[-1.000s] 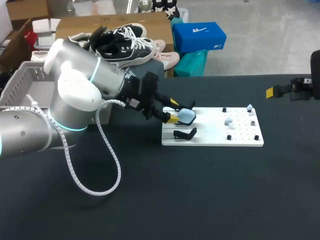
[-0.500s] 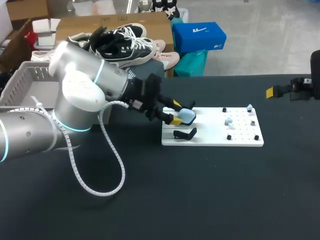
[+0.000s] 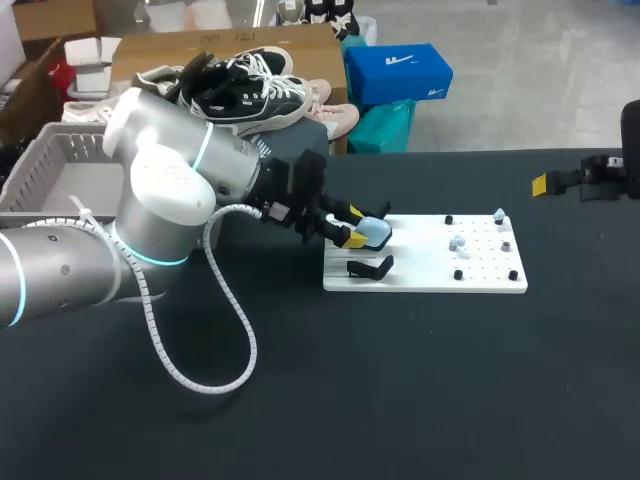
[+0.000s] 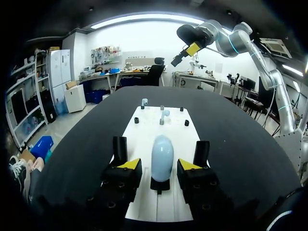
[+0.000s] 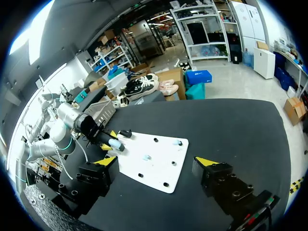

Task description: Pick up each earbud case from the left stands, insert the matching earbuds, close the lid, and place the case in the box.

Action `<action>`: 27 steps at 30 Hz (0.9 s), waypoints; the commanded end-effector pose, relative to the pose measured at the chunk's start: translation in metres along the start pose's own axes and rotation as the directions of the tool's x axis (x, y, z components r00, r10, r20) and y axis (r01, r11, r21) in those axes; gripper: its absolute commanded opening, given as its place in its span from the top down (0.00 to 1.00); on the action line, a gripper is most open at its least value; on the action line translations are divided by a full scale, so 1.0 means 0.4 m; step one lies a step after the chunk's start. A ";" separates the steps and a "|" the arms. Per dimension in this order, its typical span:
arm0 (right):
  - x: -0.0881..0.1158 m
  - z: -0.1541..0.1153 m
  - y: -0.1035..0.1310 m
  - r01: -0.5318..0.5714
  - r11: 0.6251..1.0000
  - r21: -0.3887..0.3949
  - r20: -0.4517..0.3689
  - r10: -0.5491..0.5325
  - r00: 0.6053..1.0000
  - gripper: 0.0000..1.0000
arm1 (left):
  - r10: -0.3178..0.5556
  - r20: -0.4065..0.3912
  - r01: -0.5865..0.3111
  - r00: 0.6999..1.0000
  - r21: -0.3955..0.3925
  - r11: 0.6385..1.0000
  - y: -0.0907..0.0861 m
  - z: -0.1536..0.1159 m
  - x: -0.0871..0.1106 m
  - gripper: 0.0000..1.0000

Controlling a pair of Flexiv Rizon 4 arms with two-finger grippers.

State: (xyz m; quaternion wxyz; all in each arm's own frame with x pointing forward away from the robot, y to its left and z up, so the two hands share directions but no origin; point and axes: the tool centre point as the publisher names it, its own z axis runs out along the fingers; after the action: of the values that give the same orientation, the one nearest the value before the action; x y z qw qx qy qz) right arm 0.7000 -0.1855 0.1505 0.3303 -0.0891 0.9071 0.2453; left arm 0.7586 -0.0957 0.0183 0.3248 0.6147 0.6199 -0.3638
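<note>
The pale blue earbud case (image 4: 162, 155) stood upright on its stand at the left end of the white board (image 3: 480, 272); the left gripper (image 3: 352, 224) straddled it, fingers spread, seemingly not touching, lined up to pinch; the right gripper (image 5: 156, 162) hung open, well clear of the board.

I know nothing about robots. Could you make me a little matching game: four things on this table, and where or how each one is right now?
Things: 1 earbud case; 2 front black stand; 3 right gripper; 4 earbuds.
States: A open, at the table's right, away from the white board; B standing on the board's right half; C on its stand, inside the open left gripper; D holds nothing.
Pairs: 1-C; 2-D; 3-A; 4-B.
</note>
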 end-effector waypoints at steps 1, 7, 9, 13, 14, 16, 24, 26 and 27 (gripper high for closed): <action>0.000 0.002 -0.002 0.001 1.000 -0.003 0.000 -0.001 1.000 0.00 | 0.005 0.000 -0.005 1.000 0.003 1.000 0.007 0.009 0.006 0.51; 0.000 0.002 -0.002 0.001 1.000 -0.003 0.000 -0.001 1.000 0.00 | 0.001 0.004 -0.001 1.000 0.000 1.000 0.008 0.009 0.005 0.52; 0.000 0.002 -0.002 0.001 1.000 -0.003 0.000 -0.001 1.000 0.00 | 0.001 0.005 -0.001 1.000 -0.002 1.000 0.010 0.009 0.005 0.52; 0.000 0.002 -0.002 0.001 1.000 -0.003 0.000 -0.001 1.000 0.00 | 0.004 0.006 -0.004 1.000 -0.001 1.000 0.009 0.010 0.004 0.55; 0.000 0.002 -0.002 0.001 1.000 -0.003 0.000 -0.001 1.000 0.00 | 0.005 0.005 -0.005 1.000 0.001 1.000 0.008 0.011 0.004 0.56; 0.000 0.002 -0.002 0.001 1.000 -0.003 0.000 -0.001 1.000 0.00 | 0.005 0.004 -0.005 1.000 0.003 1.000 0.007 0.014 0.007 0.69; 0.000 0.002 -0.002 0.001 1.000 -0.003 0.000 -0.001 1.000 0.00 | 0.006 0.006 -0.006 1.000 -0.001 1.000 0.005 0.012 0.009 1.00; 0.000 0.002 -0.002 0.001 1.000 -0.003 0.000 -0.001 1.000 0.00 | 0.007 0.006 -0.007 1.000 -0.001 1.000 0.003 0.009 0.009 1.00; 0.000 0.002 -0.002 0.001 1.000 -0.003 0.000 -0.001 1.000 0.00 | 0.006 0.008 -0.006 1.000 -0.003 1.000 0.001 0.004 0.009 1.00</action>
State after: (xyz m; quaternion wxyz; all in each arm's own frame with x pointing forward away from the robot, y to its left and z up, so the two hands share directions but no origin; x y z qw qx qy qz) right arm 0.7000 -0.1855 0.1505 0.3303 -0.0891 0.9071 0.2453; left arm 0.7593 -0.0976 0.0142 0.3275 0.6153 0.6176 -0.3642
